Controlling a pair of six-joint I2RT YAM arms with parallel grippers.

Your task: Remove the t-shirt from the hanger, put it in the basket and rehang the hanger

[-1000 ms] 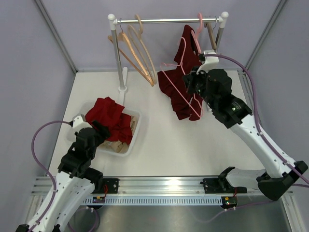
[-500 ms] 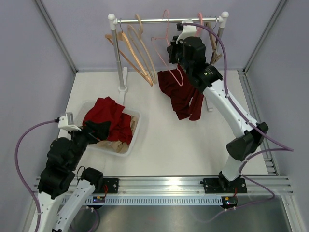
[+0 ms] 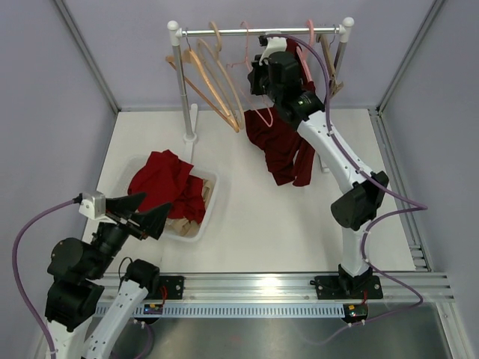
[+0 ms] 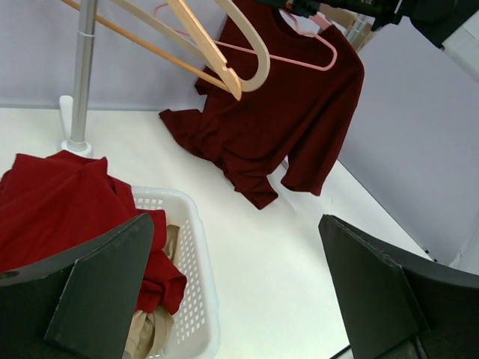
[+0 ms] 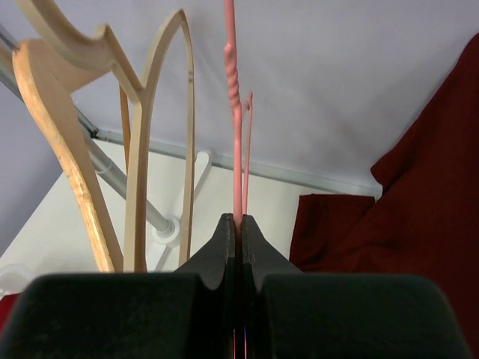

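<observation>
The dark red t-shirt (image 3: 281, 146) hangs below the rack rail and drapes down to the table. In the left wrist view the t-shirt (image 4: 288, 112) shows a pink hanger (image 4: 299, 58) lying across its chest. My right gripper (image 3: 258, 78) is up at the rail, shut on the thin pink hanger wire (image 5: 234, 149). In the right wrist view the right gripper (image 5: 238, 221) has its jaws pressed on that wire, with the t-shirt (image 5: 419, 224) to its right. My left gripper (image 3: 142, 212) is open and empty above the near side of the basket. The left gripper (image 4: 239, 299) also shows wide open in its own view.
A clothes rack (image 3: 262, 31) stands at the back with several wooden hangers (image 3: 217, 82) on its left half and more at the right post (image 3: 343, 45). A white basket (image 3: 200, 221) holding bright red clothes (image 3: 161, 179) sits front left.
My right arm has moved left with the pink hanger. My left arm has risen higher above the basket.
</observation>
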